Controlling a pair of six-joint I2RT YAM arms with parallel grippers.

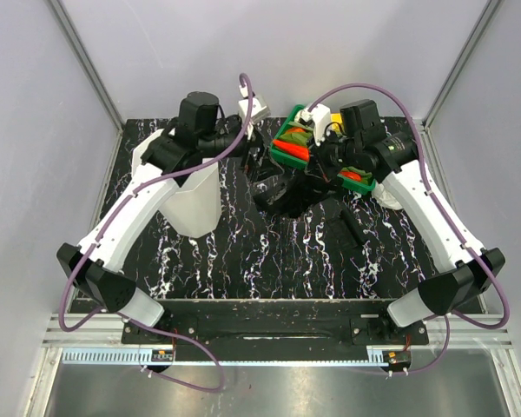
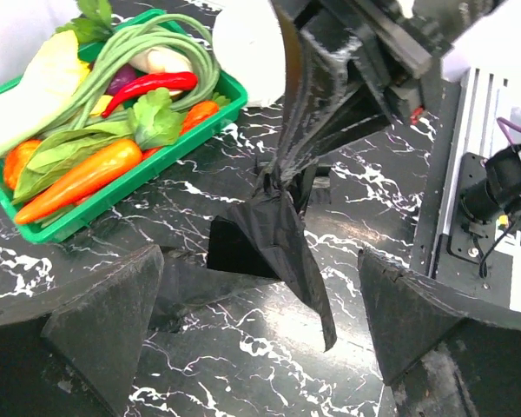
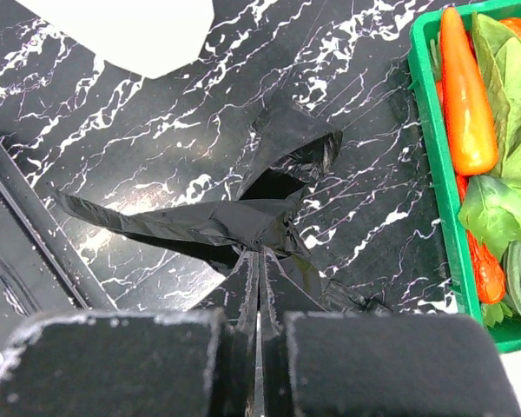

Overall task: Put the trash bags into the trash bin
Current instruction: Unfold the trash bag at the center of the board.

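A crinkled black trash bag point(image 3: 234, 217) hangs bunched above the marble table, and my right gripper point(image 3: 259, 254) is shut on its gathered middle. The top view shows this bag point(image 1: 278, 189) between the two grippers. My left gripper point(image 2: 260, 291) stands wide open, its fingers point(image 2: 104, 321) well apart on either side of the bag's point(image 2: 282, 234) hanging tip and not touching it. The translucent white trash bin point(image 1: 195, 201) stands upright at the left, under the left arm. A second small black bundle point(image 1: 351, 226) lies on the table at the right.
A green tray point(image 2: 65, 221) of toy vegetables sits at the back, just behind the right gripper point(image 1: 311, 172); its rim point(image 3: 427, 165) lies behind the bag. The bin's white edge point(image 3: 130, 30) shows up-left. Grey walls enclose the table.
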